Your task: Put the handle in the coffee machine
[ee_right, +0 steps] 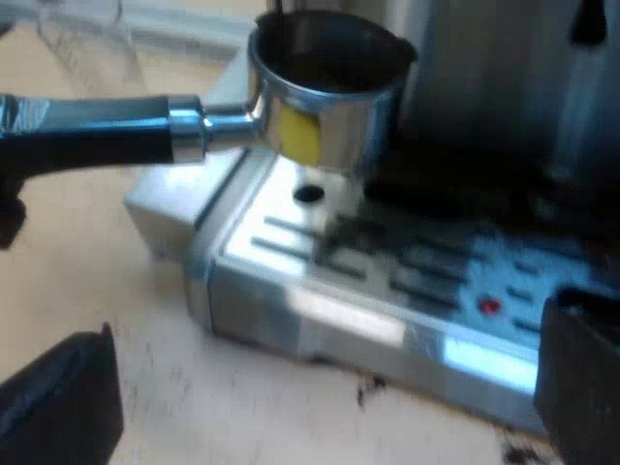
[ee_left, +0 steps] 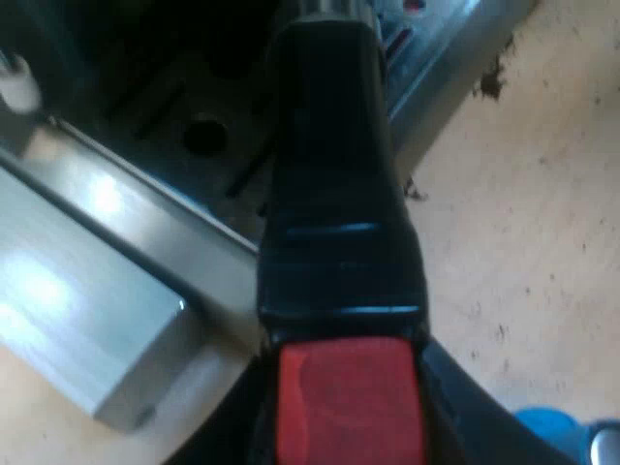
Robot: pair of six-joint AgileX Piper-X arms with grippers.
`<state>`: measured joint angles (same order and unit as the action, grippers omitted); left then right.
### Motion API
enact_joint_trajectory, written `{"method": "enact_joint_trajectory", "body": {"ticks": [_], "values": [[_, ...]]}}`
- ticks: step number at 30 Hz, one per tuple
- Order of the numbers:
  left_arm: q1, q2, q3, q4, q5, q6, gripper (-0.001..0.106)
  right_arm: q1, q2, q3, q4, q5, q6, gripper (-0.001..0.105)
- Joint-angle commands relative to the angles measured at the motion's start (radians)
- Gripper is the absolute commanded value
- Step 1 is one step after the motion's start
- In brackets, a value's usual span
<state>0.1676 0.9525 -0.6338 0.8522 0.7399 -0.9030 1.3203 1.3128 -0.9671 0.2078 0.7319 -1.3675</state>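
The left tool (ee_left: 339, 378) clamped the red-ended dark handle of the round metal holder (ee_right: 329, 126), which hung just above the slotted steel drip tray (ee_right: 387, 262) of the espresso machine (ee_right: 504, 77). The handle ran toward nine o'clock from its basket. The right tool (ee_right: 329, 339) stood open over the pale bench (ee_right: 77, 291), which was flecked with dark specks (ee_right: 368, 390).

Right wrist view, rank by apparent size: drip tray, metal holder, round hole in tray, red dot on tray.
1. drip tray
2. metal holder, held over the tray, so nearness to the camera may skew it
3. round hole in tray
4. red dot on tray
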Motion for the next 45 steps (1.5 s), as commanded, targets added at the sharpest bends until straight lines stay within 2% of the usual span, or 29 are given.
{"method": "enact_joint_trajectory", "body": {"ticks": [1,4,12,17,23,25,27,29,31,36,41,45], "values": [[-0.001,0.024,-0.008,-0.054,0.084,0.012,0.0,0.002,0.045,-0.004,-0.137,0.05,-0.083,0.087],[-0.001,0.067,-0.008,-0.086,0.09,0.012,0.0,-0.001,0.085,-0.004,-0.235,0.058,-0.136,0.087],[-0.001,0.111,-0.008,-0.161,0.157,0.012,0.0,-0.003,0.141,-0.004,-0.309,0.06,-0.136,0.088],[-0.001,0.145,-0.008,-0.226,0.157,0.012,0.0,-0.003,0.163,-0.004,-0.309,0.123,-0.139,0.087],[-0.001,0.182,-0.023,-0.245,0.166,0.012,0.0,-0.003,0.186,-0.004,-0.348,0.204,-0.144,0.087],[-0.001,0.195,-0.034,-0.246,0.172,0.012,0.0,-0.003,0.2,-0.004,-0.382,0.214,-0.183,0.087],[-0.001,0.203,-0.047,-0.246,0.173,0.012,0.0,-0.003,0.219,-0.004,-0.434,0.218,-0.233,0.083],[-0.001,0.212,-0.065,-0.246,0.177,0.012,0.0,-0.003,0.252,-0.004,-0.535,0.26,-0.289,0.074],[-0.001,0.217,-0.073,-0.246,0.182,0.012,0.0,-0.006,0.28,-0.004,-0.6,0.275,-0.315,0.071],[-0.017,0.225,-0.076,-0.245,0.182,0.012,0.0,-0.026,0.344,-0.004,-0.734,0.305,-0.352,0.071],[-0.037,0.226,-0.079,-0.261,0.179,0.012,0.0,-0.059,0.409,-0.006,-0.92,0.318,-0.44,0.071],[-0.037,0.226,-0.081,-0.263,0.179,0.012,0.0,-0.071,0.427,-0.007,-0.961,0.318,-0.471,0.071]]}}
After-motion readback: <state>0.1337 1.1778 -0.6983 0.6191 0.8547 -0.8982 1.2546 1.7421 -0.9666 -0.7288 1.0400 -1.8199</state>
